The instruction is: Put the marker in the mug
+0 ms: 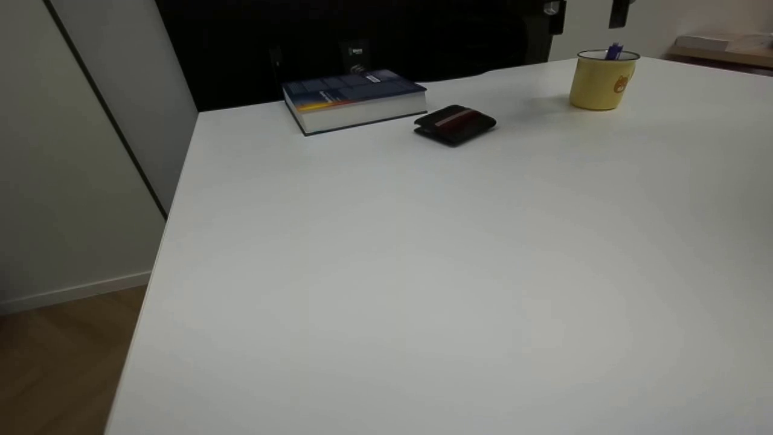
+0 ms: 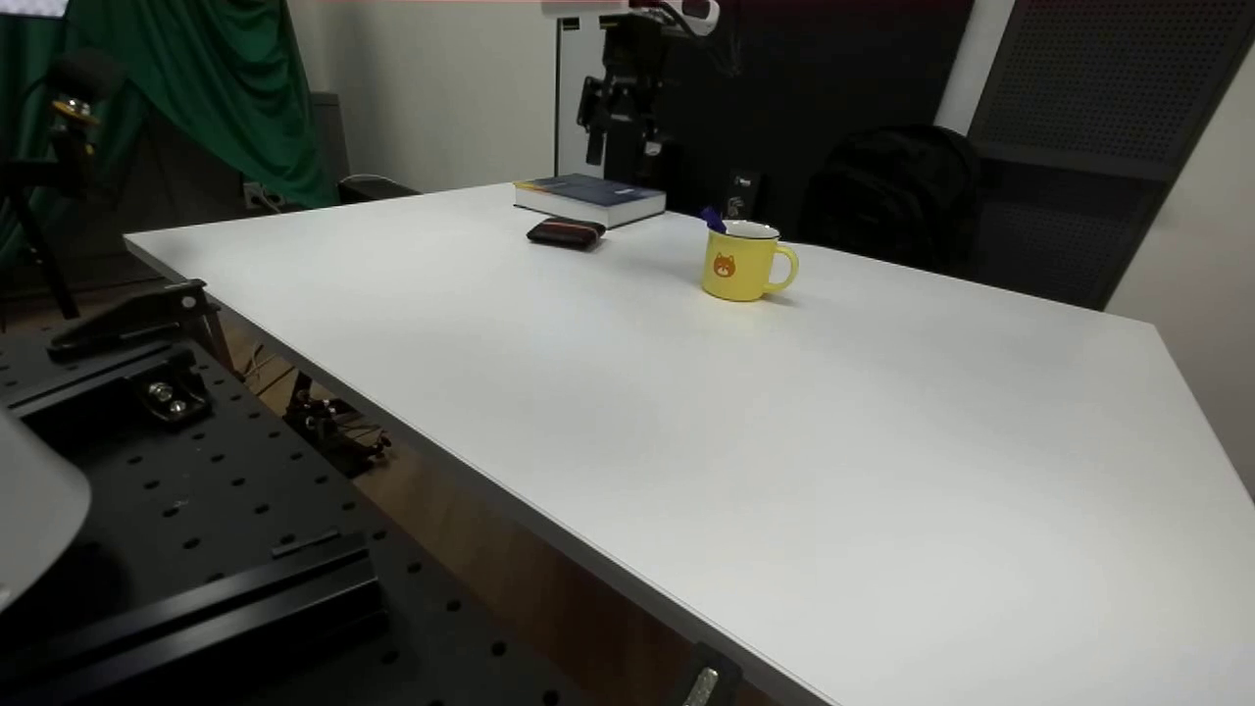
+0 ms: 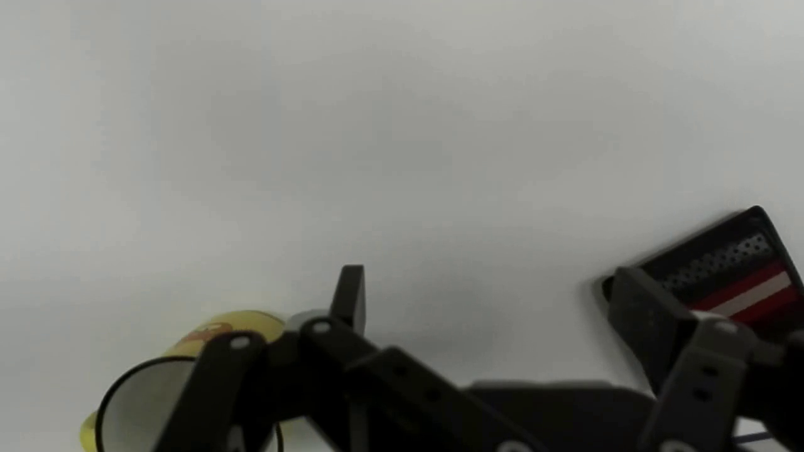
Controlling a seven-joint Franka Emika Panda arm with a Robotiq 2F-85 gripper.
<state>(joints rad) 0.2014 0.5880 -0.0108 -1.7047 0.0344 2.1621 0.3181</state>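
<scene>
In the wrist view the gripper stands along the 6 o'clock edge, its 2 fingers wide apart. In an exterior view it hangs at 12 o'clock, fingers toward 6 o'clock, from the white arm, whose upper part is cut off.

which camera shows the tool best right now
The wrist view: the tool is close up there, fingers wide apart, though cut off at the bottom edge. In an exterior view the tool looks small and dark; in an exterior view little more than fingertips shows, at the top edge.
</scene>
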